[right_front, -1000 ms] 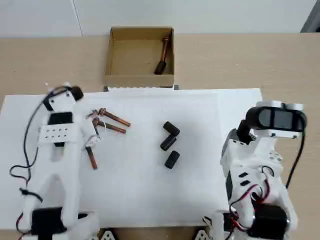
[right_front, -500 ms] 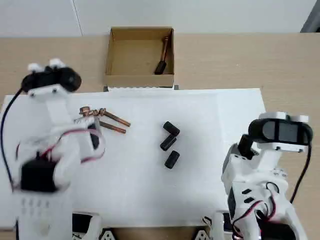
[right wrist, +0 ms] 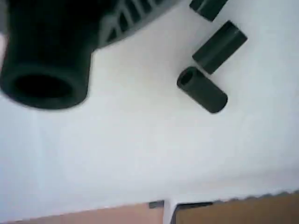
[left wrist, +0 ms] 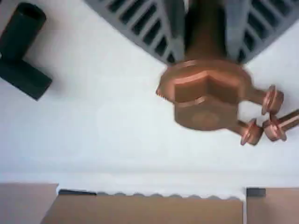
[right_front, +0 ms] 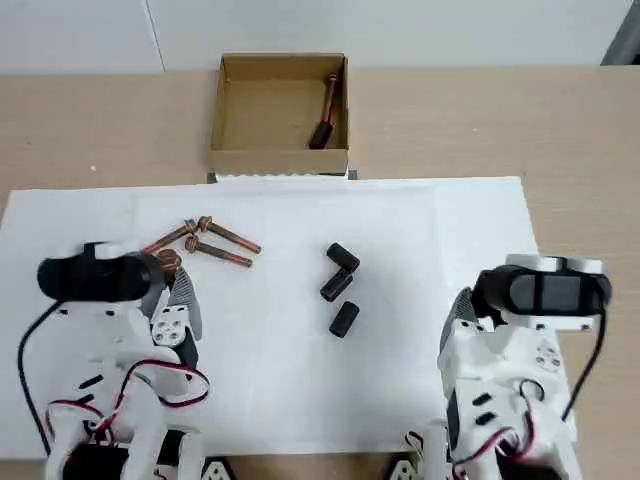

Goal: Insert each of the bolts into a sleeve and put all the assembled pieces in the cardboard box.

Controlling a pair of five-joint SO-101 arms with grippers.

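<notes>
My left gripper (left wrist: 205, 46) is shut on a copper bolt (left wrist: 204, 93) whose hex head points at the camera; in the high view that gripper (right_front: 180, 290) hangs over the left side of the white sheet. Three more bolts (right_front: 212, 241) lie in a loose cluster just beyond it. My right gripper (right wrist: 51, 42) is shut on a black sleeve (right wrist: 44, 74), held above the sheet's right side (right_front: 463, 308). Three black sleeves (right_front: 340, 288) lie mid-sheet. The cardboard box (right_front: 280, 160) stands at the far edge with one assembled piece (right_front: 325, 105) inside.
The white sheet (right_front: 300, 390) covers the near half of the wooden table (right_front: 500, 120). Both arm bases stand at the near edge, left and right. The loose sleeves (right wrist: 203, 91) lie between the two arms.
The left arm has swung back toward the near edge, lifting a bolt that lay on the left of the sheet. The right arm dropped slightly, still holding its sleeve.
</notes>
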